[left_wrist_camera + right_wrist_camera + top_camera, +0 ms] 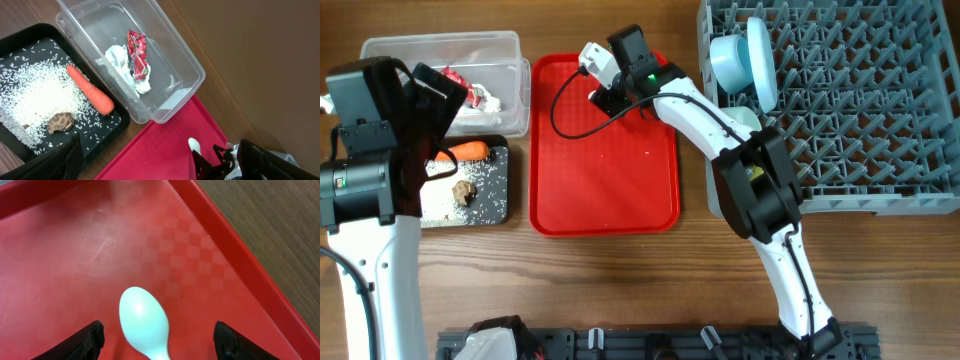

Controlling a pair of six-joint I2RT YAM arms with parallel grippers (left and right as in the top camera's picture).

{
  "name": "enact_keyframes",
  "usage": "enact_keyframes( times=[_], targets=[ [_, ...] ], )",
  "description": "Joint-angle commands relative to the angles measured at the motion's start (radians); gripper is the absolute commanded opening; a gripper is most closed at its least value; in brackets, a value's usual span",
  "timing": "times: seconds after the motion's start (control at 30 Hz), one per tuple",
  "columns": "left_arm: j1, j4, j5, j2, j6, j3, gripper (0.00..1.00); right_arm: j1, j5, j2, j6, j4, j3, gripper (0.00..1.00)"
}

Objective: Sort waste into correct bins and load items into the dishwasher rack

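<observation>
Left arm (pixel 360 180): stands at the left edge of the worktop (pixel 650 290), wrist above the two bins. Left jaws apart, nothing between them

Clear tub (pixel 380 48), far left: holds the red-and-white wrapper (pixel 137 52), which lies on the crumpled tissue (pixel 117 59). Both are near the tub's middle

Black tray (pixel 502 212), against the tub's near long side: the carrot (pixel 90 90) lies along the edge next to the tub. Rice (pixel 35 100) is spread over most of the floor, thickest in the middle. The brown lump (pixel 61 122) sits on the rice, near the carrot but apart from it

Red tray (pixel 605 190), centre, just right of the bins: the white spoon (pixel 144 320) lies flat on its far part. The right arm (pixel 750 180) extends over the tray from the rack side. Right jaws low over the spoon and apart, one fingertip (pixel 90 340) on either side of it, neither touching

Grey rack (pixel 860 120), right: a pale blue bowl (pixel 728 60) on its side leans against a pale plate (pixel 762 60) standing on edge, both at the far left corner of the rack
</observation>
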Motion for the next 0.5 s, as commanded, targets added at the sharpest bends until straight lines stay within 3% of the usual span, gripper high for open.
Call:
enact_keyframes(
  times=[0.0,0.23,0.47],
  targets=[
    [0.006,0.002,-0.017,0.003,-0.012,0.001,1.00,0.003,-0.028,0.060,-0.009,-0.005,-0.005,0.71],
    [0.006,0.002,-0.017,0.003,-0.012,0.001,1.00,0.003,-0.027,0.074,0.014,-0.030,-0.005,0.64],
    [0.006,0.002,-0.017,0.003,-0.012,0.001,1.00,0.003,-0.024,0.074,0.069,-0.145,-0.005,0.34]
  ],
)
